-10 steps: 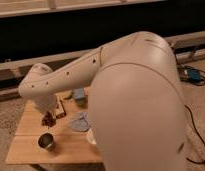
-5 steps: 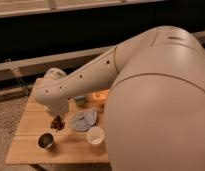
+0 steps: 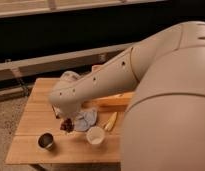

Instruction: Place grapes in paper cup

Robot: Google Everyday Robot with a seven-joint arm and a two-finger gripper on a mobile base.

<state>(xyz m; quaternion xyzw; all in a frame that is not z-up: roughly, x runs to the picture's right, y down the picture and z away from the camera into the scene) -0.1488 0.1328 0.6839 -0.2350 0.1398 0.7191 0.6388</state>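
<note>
**Figure. Tabletop scene, single camera view; positions are given relative to the paper cup.**

The paper cup [image 3: 96, 135] stands upright on the wooden table [image 3: 36, 107], close to the table's front edge, its round mouth facing up. The robot's cream-coloured arm [image 3: 101, 80] reaches in from the right, passes behind and above the cup, and bends down to the cup's left. The gripper [image 3: 64, 120] sits at the end of the arm, left of the cup and slightly behind it. It is largely hidden under the wrist — the claw is pressed together.

The grapes [image 3: 67, 125] appear as a small dark red cluster directly at the gripper's lower end. They hang outside the cup, near it on its left, held clear of the table.

A dark metal cup [image 3: 46, 141] stands upright farther left than the grapes, well apart from the paper cup and about level with it. A crumpled blue-grey cloth [image 3: 87, 119] lies just behind the paper cup, between it and the grapes. A pale yellow elongated item [image 3: 111, 121] lies just behind the cup on its right. A flat yellow-orange box [image 3: 116, 101] sits farther behind the cup, partly under the arm. A rectangular, dark-edged box [image 3: 71, 77] lies behind and to the left — partly covered by the arm. The robot's body [image 3: 166, 120] fills the view to the right of the cup.
</note>
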